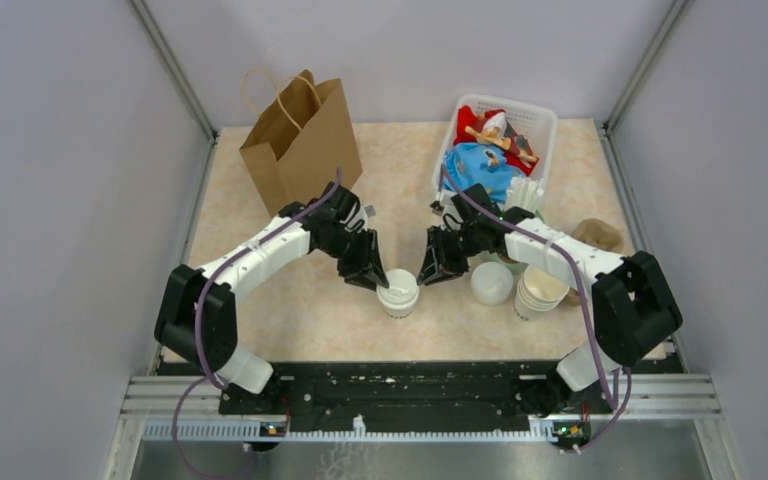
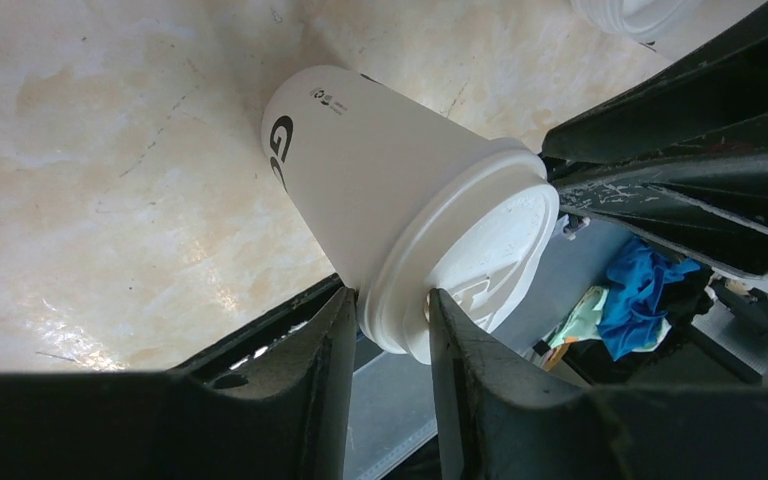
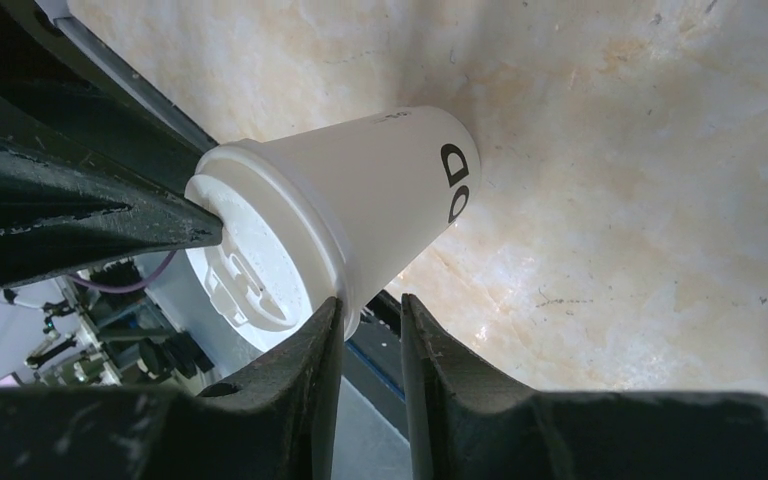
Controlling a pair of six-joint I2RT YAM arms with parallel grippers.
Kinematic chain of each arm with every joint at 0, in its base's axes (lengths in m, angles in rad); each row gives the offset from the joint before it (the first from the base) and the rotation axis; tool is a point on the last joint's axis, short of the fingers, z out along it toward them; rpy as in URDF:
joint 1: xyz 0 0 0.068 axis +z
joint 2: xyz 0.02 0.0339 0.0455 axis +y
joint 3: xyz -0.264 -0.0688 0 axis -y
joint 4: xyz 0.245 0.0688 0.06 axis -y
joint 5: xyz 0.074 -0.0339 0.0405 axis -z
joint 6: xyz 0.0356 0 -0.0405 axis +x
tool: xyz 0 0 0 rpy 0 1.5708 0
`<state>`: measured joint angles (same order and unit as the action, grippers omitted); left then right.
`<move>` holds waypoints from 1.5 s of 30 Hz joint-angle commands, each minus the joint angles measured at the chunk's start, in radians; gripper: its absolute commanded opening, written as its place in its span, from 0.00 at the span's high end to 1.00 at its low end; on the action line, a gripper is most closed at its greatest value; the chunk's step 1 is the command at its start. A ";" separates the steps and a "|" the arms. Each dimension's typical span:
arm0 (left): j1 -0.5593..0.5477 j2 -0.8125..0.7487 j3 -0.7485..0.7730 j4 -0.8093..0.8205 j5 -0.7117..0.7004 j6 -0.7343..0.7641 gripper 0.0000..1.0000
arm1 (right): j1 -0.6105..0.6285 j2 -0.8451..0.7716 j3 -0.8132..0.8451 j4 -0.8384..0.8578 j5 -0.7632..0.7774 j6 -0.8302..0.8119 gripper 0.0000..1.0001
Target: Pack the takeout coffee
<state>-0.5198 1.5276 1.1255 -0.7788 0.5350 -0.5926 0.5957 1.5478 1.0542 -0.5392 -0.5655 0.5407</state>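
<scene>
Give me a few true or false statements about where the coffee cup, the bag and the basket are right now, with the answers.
1. The takeout coffee has its lid on. True.
2. It stands inside the paper bag. False: it stands on the table, well in front of the bag, which is at the back left.
3. The left gripper and the right gripper both have their jaws at the lid's rim. True.
4. The white basket is empty. False: it holds a heap of red and blue items.
5. The paper bag lies flat. False: it stands upright with its handles up.
</scene>
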 commanded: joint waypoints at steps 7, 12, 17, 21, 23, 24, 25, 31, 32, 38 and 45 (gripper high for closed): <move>-0.004 -0.103 0.028 -0.002 -0.054 0.039 0.31 | 0.024 -0.031 0.011 0.002 0.060 0.022 0.72; 0.008 -0.183 0.033 -0.025 -0.089 0.031 0.18 | 0.024 -0.037 0.036 -0.018 0.060 0.019 0.72; 0.026 -0.240 -0.061 -0.011 -0.103 0.005 0.43 | 0.023 -0.033 0.054 -0.027 0.055 0.016 0.71; 0.033 -0.175 -0.071 -0.022 -0.029 0.014 0.61 | 0.024 -0.029 0.060 -0.032 0.053 0.015 0.71; 0.032 -0.145 -0.064 -0.023 -0.011 0.015 0.62 | 0.024 -0.027 0.060 -0.033 0.050 0.015 0.71; 0.034 -0.139 -0.063 -0.012 -0.005 0.014 0.62 | 0.025 -0.028 0.058 -0.032 0.049 0.016 0.71; 0.034 -0.135 -0.062 -0.001 -0.001 0.012 0.62 | 0.025 -0.028 0.059 -0.031 0.050 0.016 0.71; 0.034 -0.108 -0.070 0.011 0.014 0.013 0.63 | 0.024 -0.027 0.052 -0.023 0.047 0.021 0.71; 0.035 -0.104 -0.072 0.016 0.016 0.014 0.63 | 0.024 -0.028 0.053 -0.022 0.046 0.022 0.71; 0.033 -0.071 -0.086 0.012 0.001 0.028 0.64 | 0.030 -0.019 0.052 -0.010 0.044 0.025 0.71; 0.033 -0.040 -0.151 0.016 -0.059 0.056 0.65 | 0.032 -0.014 0.001 0.029 0.060 0.053 0.71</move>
<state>-0.4839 1.4525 1.0348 -0.7704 0.5503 -0.5755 0.6086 1.5402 1.0676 -0.5617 -0.5247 0.5720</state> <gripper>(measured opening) 0.354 0.285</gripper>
